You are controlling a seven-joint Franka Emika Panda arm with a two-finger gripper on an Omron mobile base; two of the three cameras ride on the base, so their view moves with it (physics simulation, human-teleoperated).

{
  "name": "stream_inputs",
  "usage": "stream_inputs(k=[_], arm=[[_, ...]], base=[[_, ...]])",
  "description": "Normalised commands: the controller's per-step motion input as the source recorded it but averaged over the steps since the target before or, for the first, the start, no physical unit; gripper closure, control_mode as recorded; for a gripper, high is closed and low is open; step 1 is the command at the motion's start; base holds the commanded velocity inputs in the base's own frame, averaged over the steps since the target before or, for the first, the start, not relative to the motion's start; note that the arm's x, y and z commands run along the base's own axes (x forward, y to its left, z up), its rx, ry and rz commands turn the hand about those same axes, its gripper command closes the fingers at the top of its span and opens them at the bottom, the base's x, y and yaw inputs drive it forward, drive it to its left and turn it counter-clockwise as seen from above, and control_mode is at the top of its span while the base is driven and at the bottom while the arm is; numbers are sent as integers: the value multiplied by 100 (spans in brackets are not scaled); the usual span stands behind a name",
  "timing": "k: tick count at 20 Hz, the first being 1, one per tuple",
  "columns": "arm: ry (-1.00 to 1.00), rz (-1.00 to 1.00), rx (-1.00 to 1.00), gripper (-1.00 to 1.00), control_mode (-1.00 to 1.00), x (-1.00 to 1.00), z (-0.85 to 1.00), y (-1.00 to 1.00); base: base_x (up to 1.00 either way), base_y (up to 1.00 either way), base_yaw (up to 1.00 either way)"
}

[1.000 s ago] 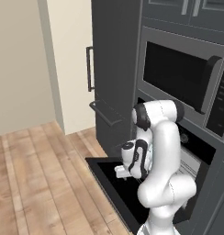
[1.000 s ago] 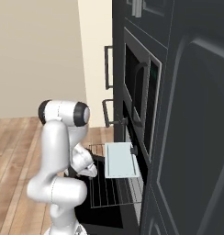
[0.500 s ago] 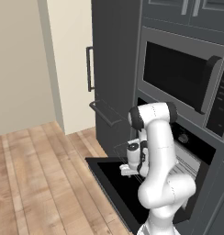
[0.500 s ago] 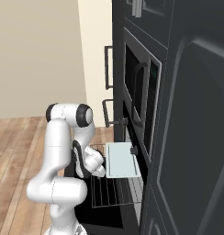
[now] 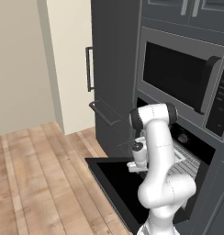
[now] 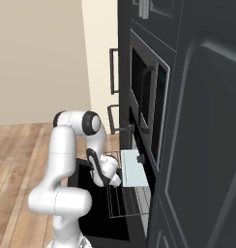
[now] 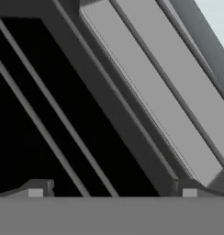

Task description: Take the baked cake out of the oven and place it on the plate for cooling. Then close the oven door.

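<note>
The oven (image 5: 193,153) stands open, with its wire racks (image 6: 121,196) showing. Its black door (image 5: 111,183) lies flat in front of the robot. My gripper (image 5: 135,167) (image 6: 114,181) hangs over the door at the mouth of the oven. In the hand view the gripper (image 7: 112,190) is open: its tips stand far apart, with rack wires (image 7: 49,114) and a pale grey tray (image 7: 150,87) beyond them. That tray (image 6: 134,167) rests on a rack. The cake and the plate are out of view.
The grey-framed microwave (image 5: 182,78) sits right above the oven. A tall dark cabinet (image 5: 114,64) with a vertical handle (image 5: 88,69) stands to the left. Wooden floor (image 5: 36,183) stretches left of the open door.
The hand has moved closer to the oven racks, and the upper arm has swung round above it. The door has stayed put, but the rack with the tray has slid further into the oven.
</note>
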Motion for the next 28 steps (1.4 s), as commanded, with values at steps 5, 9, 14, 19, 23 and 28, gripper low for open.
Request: stream_inputs(k=[5, 9, 14, 19, 23, 28], arm=[[-9, -9, -7, -100, -100, 53, -22, -37], [-13, -9, -6, -100, -100, 57, -11, -44], [-14, -7, -4, -100, -100, 45, -1, -37], [-11, 1, 0, -100, -100, -6, 43, -1], [-1, 13, 0, -100, -100, -62, 98, 42], [0, 19, -1, -100, -100, -77, 100, 88]], base=[[0, 0, 0], [0, 0, 0], [0, 0, 0], [0, 0, 0], [0, 0, 0], [0, 0, 0]])
